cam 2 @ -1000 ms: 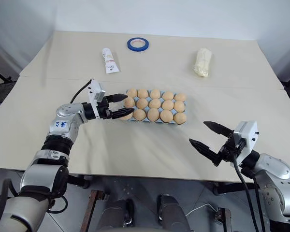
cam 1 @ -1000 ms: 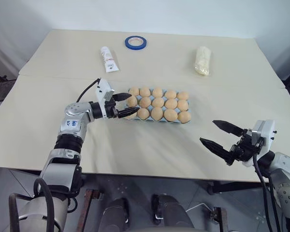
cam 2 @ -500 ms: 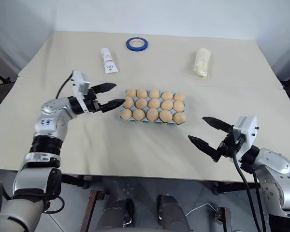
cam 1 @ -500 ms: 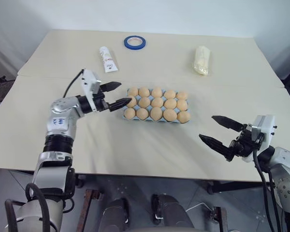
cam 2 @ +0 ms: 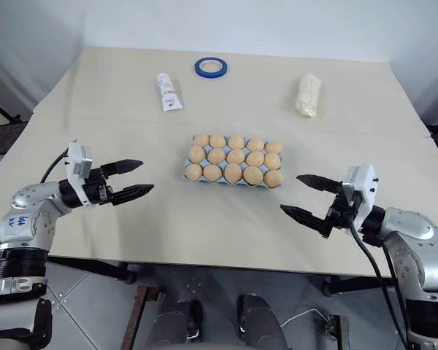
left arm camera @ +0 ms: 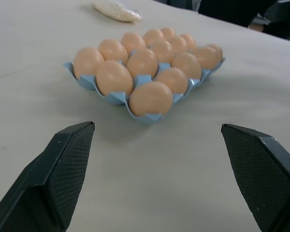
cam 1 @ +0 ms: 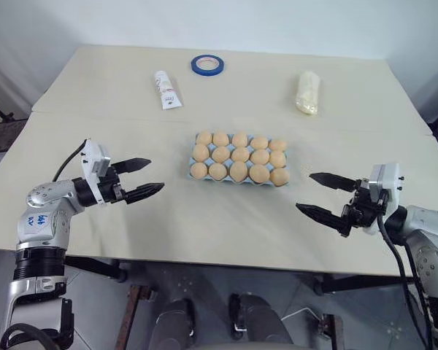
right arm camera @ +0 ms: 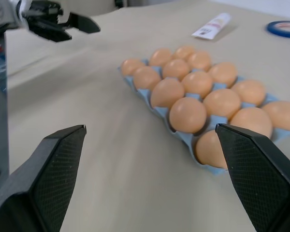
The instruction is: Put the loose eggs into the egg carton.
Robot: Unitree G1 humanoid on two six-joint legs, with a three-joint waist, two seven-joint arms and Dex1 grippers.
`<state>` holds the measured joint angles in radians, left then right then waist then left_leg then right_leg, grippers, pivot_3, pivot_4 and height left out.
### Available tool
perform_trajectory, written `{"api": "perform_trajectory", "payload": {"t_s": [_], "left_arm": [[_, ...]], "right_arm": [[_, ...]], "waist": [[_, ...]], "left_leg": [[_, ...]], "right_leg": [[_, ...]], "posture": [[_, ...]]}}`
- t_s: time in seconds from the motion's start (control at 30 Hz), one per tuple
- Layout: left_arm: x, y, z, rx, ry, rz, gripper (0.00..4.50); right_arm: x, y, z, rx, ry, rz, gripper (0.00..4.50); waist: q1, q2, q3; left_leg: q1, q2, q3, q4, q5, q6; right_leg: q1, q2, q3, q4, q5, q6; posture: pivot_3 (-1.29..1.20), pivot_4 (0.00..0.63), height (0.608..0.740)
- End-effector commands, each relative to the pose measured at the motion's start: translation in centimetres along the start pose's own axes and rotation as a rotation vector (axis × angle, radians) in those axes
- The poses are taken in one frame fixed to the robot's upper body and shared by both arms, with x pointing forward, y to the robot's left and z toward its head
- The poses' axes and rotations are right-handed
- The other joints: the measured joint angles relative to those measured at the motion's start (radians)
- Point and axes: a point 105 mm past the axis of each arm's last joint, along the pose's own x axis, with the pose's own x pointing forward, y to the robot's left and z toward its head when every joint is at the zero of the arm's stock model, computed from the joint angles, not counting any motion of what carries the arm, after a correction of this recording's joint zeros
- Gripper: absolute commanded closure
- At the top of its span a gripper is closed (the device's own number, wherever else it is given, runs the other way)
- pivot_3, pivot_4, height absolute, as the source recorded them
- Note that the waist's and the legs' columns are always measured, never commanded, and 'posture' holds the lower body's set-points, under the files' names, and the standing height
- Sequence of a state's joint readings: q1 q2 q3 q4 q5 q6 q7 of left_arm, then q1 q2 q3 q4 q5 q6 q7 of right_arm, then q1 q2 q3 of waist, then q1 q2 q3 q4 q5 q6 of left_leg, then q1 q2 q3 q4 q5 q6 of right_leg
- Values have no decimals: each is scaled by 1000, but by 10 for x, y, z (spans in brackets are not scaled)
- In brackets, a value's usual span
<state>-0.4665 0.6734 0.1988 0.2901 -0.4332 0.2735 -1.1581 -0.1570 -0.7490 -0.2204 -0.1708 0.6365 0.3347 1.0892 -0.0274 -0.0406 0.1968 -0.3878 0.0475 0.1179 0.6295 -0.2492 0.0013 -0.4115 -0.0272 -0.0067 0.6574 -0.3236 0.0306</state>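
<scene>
Judging by how they sit, the eggs (cam 1: 238,157) will handle as light, smooth, rounded and brittle things: each is a tan oval that could slip from a hard pinch or crack under one, so a claw would do best to close gently across the widest part of the shell, from above, with the pads square to its sides. All fifteen cups of the light blue egg carton (left arm camera: 117,98) look filled, three rows of five, and I see no loose egg lying anywhere on the worktop (cam 1: 226,219), so the task appears to be done or very nearly so. The carton rests flat near the middle of the worktop, between the two arms. It seems thin, moulded and somewhat flexible; if it had to be shifted, its rim would be the place to take it, and carefully, as a tilt could roll the eggs out of their shallow cups. The left claw (cam 1: 141,177) hangs above the worktop well to the left of the carton, its two black fingers spread wide and grasping nothing. The right claw (cam 1: 323,195) hovers near the front right edge, likewise released and empty, pointing toward the carton. Farther back lie a blue tape ring (cam 1: 206,64), a white tube (cam 1: 166,89) and a cream lumpy bag (cam 1: 306,91), all well apart from the carton.
</scene>
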Motion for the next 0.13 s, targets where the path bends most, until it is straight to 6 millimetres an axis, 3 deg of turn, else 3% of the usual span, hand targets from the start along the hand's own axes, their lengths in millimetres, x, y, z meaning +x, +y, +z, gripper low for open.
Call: {"api": "perform_trajectory", "payload": {"t_s": [0.03, 0.13], "left_arm": [[-10, -2, 15, 54, -23, 3, 22], [-14, -4, 15, 68, -21, -4, 22]], "right_arm": [[0, -3, 1, -26, 38, 53, 0], [2, -6, 3, -29, 32, 59, 0]], "waist": [[0, 0, 0], [0, 0, 0]], "left_leg": [[0, 0, 0, 0, 0, 0], [0, 0, 0, 0, 0, 0]], "right_leg": [[0, 0, 0, 0, 0, 0], [0, 0, 0, -1, 0, 0]], "posture": [[0, 150, 740], [0, 150, 740]]}}
